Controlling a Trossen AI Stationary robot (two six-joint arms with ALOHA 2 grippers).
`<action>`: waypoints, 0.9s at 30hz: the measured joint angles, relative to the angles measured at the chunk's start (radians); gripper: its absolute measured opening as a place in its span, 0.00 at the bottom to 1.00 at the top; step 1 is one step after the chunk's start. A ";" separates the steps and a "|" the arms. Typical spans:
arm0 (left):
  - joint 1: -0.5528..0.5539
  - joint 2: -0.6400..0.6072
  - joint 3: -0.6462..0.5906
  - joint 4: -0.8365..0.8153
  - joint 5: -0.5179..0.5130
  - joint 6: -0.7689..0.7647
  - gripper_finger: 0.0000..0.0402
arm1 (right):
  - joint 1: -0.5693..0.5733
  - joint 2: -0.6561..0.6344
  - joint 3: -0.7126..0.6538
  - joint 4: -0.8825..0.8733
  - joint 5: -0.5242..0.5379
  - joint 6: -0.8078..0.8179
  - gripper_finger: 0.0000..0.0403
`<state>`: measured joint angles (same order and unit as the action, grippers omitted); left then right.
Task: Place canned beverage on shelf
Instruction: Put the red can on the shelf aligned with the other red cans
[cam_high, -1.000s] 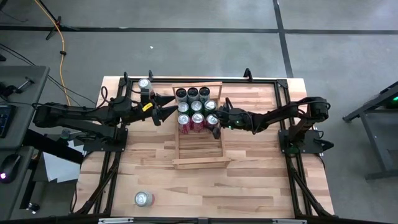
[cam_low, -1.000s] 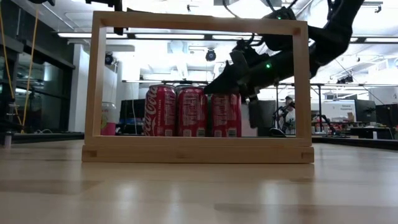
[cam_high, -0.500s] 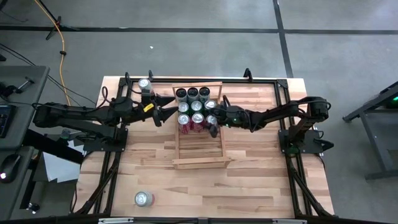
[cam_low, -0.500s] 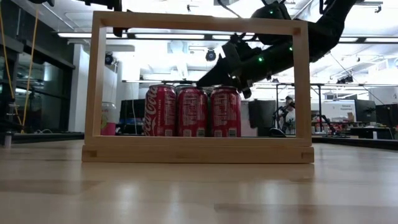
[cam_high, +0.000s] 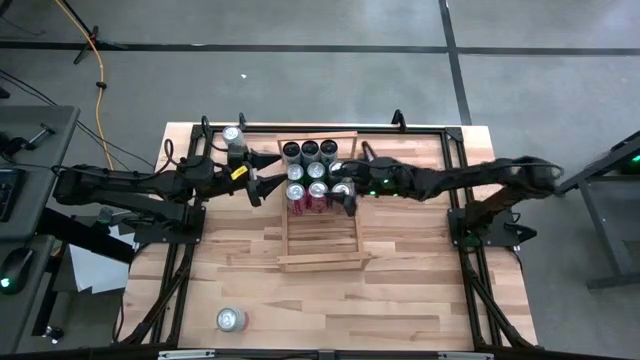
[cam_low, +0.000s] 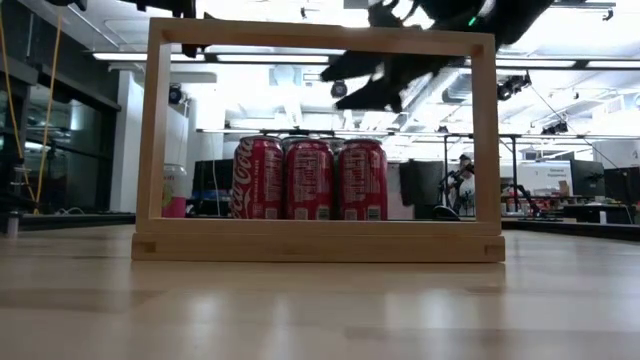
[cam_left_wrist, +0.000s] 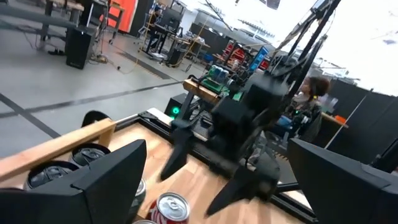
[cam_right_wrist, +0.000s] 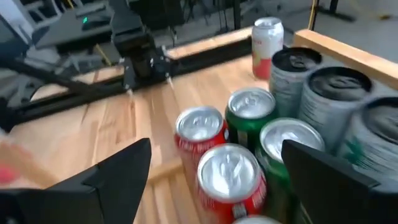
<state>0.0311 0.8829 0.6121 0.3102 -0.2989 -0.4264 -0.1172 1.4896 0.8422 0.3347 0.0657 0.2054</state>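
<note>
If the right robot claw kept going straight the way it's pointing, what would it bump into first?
The right gripper, open and raised over the light-wood slatted shelf, points down toward the cans. Probably it would meet them first, though height is hard to judge.

You get even overhead light, soft shadows. Low view backlit by ceiling strips (cam_low: 300, 58), right gripper (cam_low: 375, 80) motion-blurred. Wrist views smeared.

Shelf (cam_high: 318, 248) front half free
</note>
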 joint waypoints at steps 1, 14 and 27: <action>0.000 0.000 0.000 0.000 0.000 0.010 0.95 | 0.002 -0.042 0.005 -0.067 -0.004 0.001 0.85; 0.001 0.000 0.000 -0.122 -0.001 0.037 0.95 | 0.216 -0.276 -0.243 -0.422 0.144 0.319 0.23; -0.001 0.002 -0.127 0.020 -0.029 -0.019 0.89 | 0.146 -0.099 -0.308 -0.086 0.189 0.357 0.02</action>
<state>0.0299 0.8848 0.4847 0.3305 -0.3280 -0.4457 0.0284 1.3910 0.5338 0.2482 0.2546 0.5621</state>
